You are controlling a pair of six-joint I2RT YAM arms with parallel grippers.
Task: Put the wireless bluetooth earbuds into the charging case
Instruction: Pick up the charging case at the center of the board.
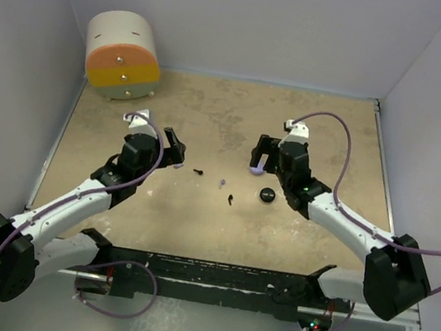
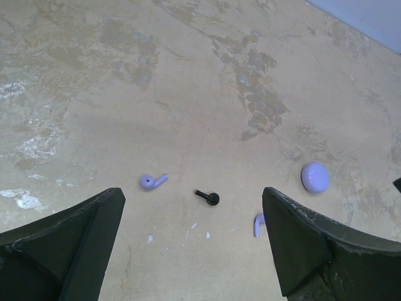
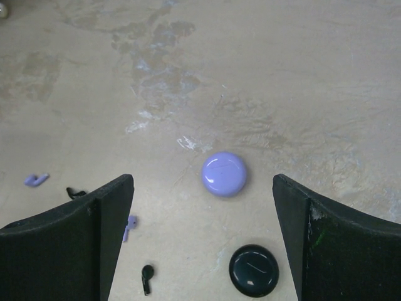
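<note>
Left gripper — jaws spread, empty — above a lavender earbud and black earbud; right gripper, likewise spread and empty, above the lavender case, near the black case.

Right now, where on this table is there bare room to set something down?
Bare: the far strip between the striped drum and the right tool. Crowded: the centre, with earbuds, the black case and the lavender case.

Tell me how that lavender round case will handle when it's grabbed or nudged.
The lavender case looks glossy and domed, so a pinch may slip off its curved rim. It seems small and probably light, so a nudge would likely slide it across the table rather than tip it. Lying flat, it should not roll.
</note>
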